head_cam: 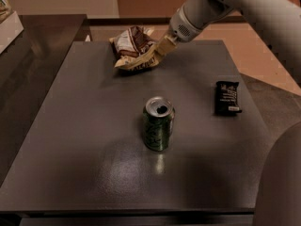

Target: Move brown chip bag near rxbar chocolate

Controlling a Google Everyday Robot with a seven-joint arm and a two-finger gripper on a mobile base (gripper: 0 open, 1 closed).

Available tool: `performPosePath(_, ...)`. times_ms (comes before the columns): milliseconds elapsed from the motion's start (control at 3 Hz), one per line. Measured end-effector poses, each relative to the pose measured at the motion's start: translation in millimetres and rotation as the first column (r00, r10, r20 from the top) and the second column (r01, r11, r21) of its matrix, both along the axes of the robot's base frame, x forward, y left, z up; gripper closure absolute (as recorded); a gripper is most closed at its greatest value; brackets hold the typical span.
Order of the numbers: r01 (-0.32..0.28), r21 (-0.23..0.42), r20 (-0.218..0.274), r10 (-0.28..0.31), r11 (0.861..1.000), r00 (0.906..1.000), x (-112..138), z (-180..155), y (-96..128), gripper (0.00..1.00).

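Far L: dark side counter, separate from the grey table.
Brown chip bag is at the table's rear, L of centre, crumpled, white label side up, cream edge facing the cam. Can't tell if its bottom edge clears the surface.
Gripper is on the bag's R edge. Tan fingers are clenched on the foil, so the bag is grasped. The wrist angles down from upper R.
Green soda can stands upright mid-table w/ its tab hole open, well in front of the bag and not touching anything.
Rxbar chocolate lies flat near the R edge, to the R of the can and slightly behind it. It's well apart from both bag and gripper.
White arm runs from top R down to the wrist.
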State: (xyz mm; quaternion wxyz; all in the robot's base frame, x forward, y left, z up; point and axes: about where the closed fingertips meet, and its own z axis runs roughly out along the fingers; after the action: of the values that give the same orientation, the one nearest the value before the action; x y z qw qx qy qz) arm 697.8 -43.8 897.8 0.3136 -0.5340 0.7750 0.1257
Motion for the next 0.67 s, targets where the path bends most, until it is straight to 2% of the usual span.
performPosePath(333,0.043,-0.008,0.006,-0.043,0.999,0.999,6,0,-41,1.0)
performPosePath(667,0.069,-0.005,0.007,-0.069,0.998,0.9976,-1,0,-76,1.0)
